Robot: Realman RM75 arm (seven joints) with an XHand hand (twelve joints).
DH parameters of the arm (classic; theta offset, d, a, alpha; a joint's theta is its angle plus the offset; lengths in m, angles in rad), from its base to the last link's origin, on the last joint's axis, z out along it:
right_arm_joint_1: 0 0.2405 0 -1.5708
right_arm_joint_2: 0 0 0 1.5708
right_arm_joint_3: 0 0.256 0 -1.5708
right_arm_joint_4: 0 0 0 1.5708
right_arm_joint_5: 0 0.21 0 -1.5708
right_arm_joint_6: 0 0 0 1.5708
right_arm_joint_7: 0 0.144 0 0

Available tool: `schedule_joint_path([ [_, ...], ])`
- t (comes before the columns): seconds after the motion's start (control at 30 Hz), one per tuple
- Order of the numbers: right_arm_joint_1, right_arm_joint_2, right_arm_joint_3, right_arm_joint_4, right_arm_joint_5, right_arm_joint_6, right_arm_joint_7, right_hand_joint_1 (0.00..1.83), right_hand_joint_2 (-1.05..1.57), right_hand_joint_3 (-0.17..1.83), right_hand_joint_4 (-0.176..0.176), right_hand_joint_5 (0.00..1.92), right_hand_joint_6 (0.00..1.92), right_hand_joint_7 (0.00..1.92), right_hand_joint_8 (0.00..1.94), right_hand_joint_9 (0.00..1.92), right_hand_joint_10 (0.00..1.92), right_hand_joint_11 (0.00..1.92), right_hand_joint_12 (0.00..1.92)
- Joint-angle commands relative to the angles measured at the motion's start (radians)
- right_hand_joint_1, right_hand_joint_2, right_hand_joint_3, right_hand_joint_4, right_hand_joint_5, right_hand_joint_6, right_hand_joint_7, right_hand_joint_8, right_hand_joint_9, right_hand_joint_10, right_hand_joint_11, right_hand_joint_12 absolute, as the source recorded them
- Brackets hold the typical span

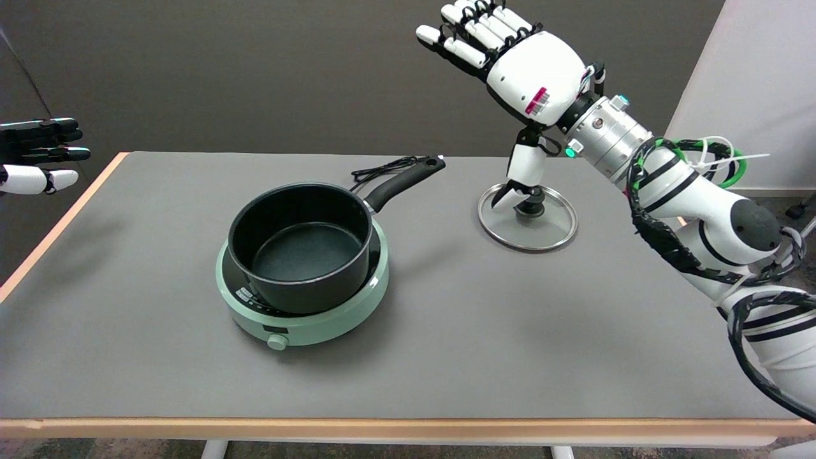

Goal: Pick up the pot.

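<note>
A black pot [299,245] stands upright and empty on a pale green hotplate [306,319] left of the table's middle. Its black handle [405,182] points back and to the right. My right hand [516,70] hangs in the air above the table's far right part, to the right of and above the handle. Its fingers [475,25] are stretched out apart toward the upper left, and its thumb [524,169] points down over the glass lid. The hand holds nothing and touches neither pot nor handle.
A round glass lid [528,220] with a black knob lies flat on the grey table [478,331] right of the pot, under my thumb. A black cord [382,169] runs behind the pot. The idle left hand [38,156] shows at the far left.
</note>
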Motion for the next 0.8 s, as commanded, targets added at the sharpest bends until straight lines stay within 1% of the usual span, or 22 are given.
schedule_joint_path([
  [0.03, 0.025, 0.0, -0.008, -0.027, 0.0, -0.004, 0.002, 0.99, -0.61, 1.04, 0.176, 0.11, 0.11, 0.11, 0.11, 0.11, 0.11, 0.11, 0.11],
  [0.13, 0.035, -0.001, -0.016, -0.034, 0.0, -0.006, 0.002, 1.0, -0.63, 1.09, 0.176, 0.11, 0.11, 0.11, 0.11, 0.11, 0.11, 0.11, 0.11],
  [0.27, 0.073, -0.005, -0.04, -0.064, 0.0, -0.009, 0.002, 1.0, -0.62, 1.07, 0.176, 0.09, 0.09, 0.09, 0.09, 0.09, 0.09, 0.09, 0.09],
  [0.4, 0.126, -0.016, -0.079, -0.118, 0.0, -0.009, 0.002, 1.0, -0.58, 1.18, 0.176, 0.21, 0.21, 0.21, 0.21, 0.21, 0.21, 0.21, 0.21],
  [0.47, 0.151, -0.022, -0.098, -0.137, 0.0, -0.009, 0.002, 1.0, -0.58, 1.19, 0.176, 0.2, 0.2, 0.2, 0.2, 0.2, 0.2, 0.2, 0.2],
  [0.5, 0.169, -0.025, -0.113, -0.152, -0.001, -0.009, 0.002, 1.0, -0.64, 1.18, 0.176, 0.12, 0.12, 0.12, 0.12, 0.12, 0.12, 0.12, 0.12],
  [0.53, 0.179, -0.026, -0.123, -0.161, -0.001, -0.009, 0.002, 1.01, -0.65, 1.13, 0.176, 0.09, 0.09, 0.09, 0.09, 0.09, 0.09, 0.09, 0.09],
  [0.57, 0.191, -0.03, -0.137, -0.173, -0.001, -0.01, 0.002, 1.01, -0.64, 1.05, 0.176, 0.08, 0.08, 0.08, 0.08, 0.08, 0.08, 0.08, 0.08],
  [0.6, 0.207, -0.033, -0.152, -0.186, -0.001, -0.01, 0.002, 1.0, -0.61, 0.92, 0.176, 0.06, 0.06, 0.06, 0.06, 0.06, 0.06, 0.06, 0.06],
  [0.63, 0.219, -0.035, -0.161, -0.195, -0.003, -0.01, 0.002, 1.01, -0.61, 0.85, 0.176, 0.06, 0.06, 0.06, 0.06, 0.06, 0.06, 0.06, 0.06],
  [0.8, 0.292, -0.043, -0.242, -0.24, -0.037, -0.01, 0.002, 1.03, -0.65, 0.82, 0.176, 0.08, 0.08, 0.08, 0.08, 0.08, 0.08, 0.08, 0.08],
])
